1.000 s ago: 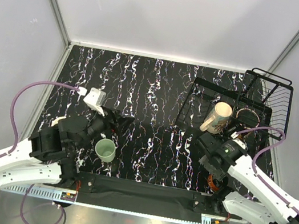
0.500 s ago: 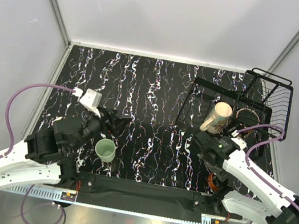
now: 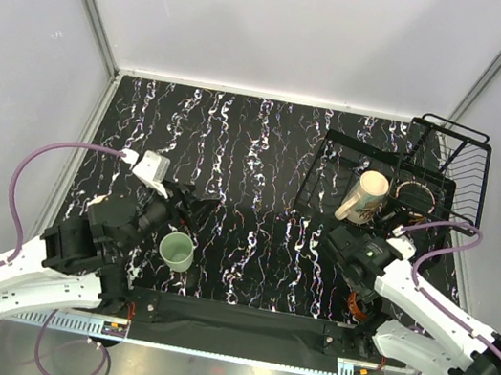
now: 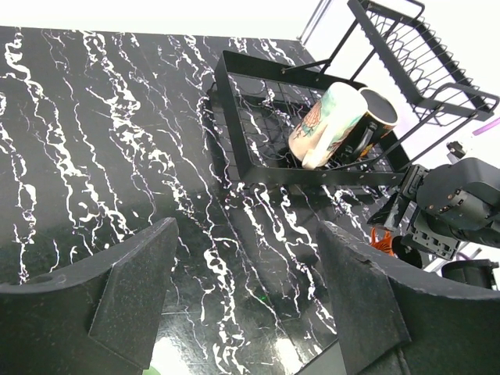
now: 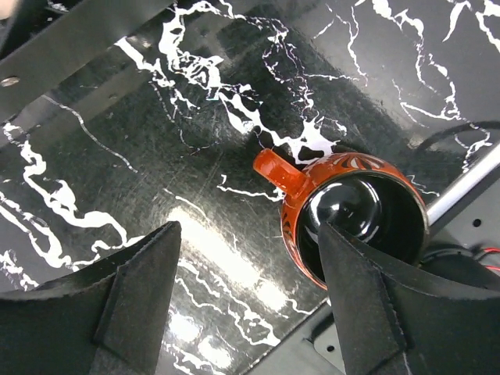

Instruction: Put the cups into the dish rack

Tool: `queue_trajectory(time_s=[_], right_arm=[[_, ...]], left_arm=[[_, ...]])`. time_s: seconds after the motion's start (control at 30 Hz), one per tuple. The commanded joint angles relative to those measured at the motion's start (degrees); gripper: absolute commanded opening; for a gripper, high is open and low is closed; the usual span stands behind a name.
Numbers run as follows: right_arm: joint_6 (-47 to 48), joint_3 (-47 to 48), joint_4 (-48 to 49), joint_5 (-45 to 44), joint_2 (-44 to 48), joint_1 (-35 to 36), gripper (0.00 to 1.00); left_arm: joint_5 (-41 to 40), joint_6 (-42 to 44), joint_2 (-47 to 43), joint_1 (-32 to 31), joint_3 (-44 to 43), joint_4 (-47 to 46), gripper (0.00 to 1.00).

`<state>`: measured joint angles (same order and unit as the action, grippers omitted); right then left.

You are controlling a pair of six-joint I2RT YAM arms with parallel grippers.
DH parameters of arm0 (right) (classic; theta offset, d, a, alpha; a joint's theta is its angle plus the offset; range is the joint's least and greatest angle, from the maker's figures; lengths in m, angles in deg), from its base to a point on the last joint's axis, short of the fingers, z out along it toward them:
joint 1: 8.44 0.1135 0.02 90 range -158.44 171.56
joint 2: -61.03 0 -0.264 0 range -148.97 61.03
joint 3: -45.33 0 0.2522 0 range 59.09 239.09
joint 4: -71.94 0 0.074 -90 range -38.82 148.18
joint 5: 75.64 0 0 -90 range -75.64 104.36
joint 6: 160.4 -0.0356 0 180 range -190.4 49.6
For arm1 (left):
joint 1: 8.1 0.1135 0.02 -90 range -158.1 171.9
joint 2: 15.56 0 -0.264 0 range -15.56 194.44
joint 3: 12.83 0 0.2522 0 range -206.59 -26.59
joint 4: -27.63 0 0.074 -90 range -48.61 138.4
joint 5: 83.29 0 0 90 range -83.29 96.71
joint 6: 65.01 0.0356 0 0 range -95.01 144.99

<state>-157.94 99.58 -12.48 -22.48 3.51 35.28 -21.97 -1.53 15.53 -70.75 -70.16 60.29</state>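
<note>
Table [image 3: 257, 150]: a black top veined in white was seen, walled in pale panels on three sides.
Dish rack [image 4: 312, 176]: the wire rack was set at the table's far right corner, with its low basket toward the middle and its taller slotted section against the right wall.
Left gripper [image 4: 246, 281]: the fingers were held spread with nothing between them. In the top view it was poised just beyond the mint-green cup, pointing toward the rack.
Right gripper [image 5: 246, 289]: the fingers were held wide apart above the table, facing down. Nothing was pinched. The red cup was seen below, close to the right finger.
Cream cup [image 3: 363, 196]: it was stood on end inside the basket, with printed colour on its flank.
Black patterned cup [image 3: 412, 192]: it was placed in the basket just right of the cream cup and touching it, mouth upward.
Mint-green cup [image 3: 176, 250]: it was stood upright on the table near the front edge, left of centre, well apart from the rack.
Red cup [image 5: 351, 215]: it was stood upright on the table outside the rack, near the right arm's base. Its interior was glossy black.
</note>
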Motion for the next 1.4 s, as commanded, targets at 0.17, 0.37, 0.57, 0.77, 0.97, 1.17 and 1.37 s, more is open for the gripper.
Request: queue_trajectory(time_s=[0.17, 0.37, 0.57, 0.77, 0.97, 1.17, 1.37], right_arm=[[-6.8, -0.6, 1.1, -2.5, -3.3, 0.0, 0.74], [-9.7, -0.3, 0.5, -1.2, -5.8, 0.0, 0.71], [-12.2, 0.7, -0.9, 0.7, -9.3, 0.0, 0.67], [-13.2, -0.1, 0.1, 0.7, -9.4, 0.0, 0.58], [-13.3, -3.3, 3.4, 1.9, -7.0, 0.0, 0.47], [-12.6, -3.8, 4.4, 2.2, -7.3, 0.0, 0.45], [-10.8, -4.2, 5.1, 2.6, -6.5, 0.1, 0.28]], left_arm=[[0.4, 1.1, -1.0, -0.2, 0.4, -2.8, 0.78], [0.3, 1.1, -1.5, -0.2, 0.7, -2.5, 0.78], [0.2, 1.2, -1.6, -0.1, 0.9, -2.4, 0.79], [0.3, 1.4, -1.3, -0.1, 1.0, -2.5, 0.79], [0.6, 1.5, -0.9, -0.2, 0.8, -2.4, 0.79], [1.0, 1.3, -0.2, -0.2, 0.4, -2.3, 0.80], [1.5, 0.9, -0.1, -0.2, -0.6, -1.3, 0.79]])
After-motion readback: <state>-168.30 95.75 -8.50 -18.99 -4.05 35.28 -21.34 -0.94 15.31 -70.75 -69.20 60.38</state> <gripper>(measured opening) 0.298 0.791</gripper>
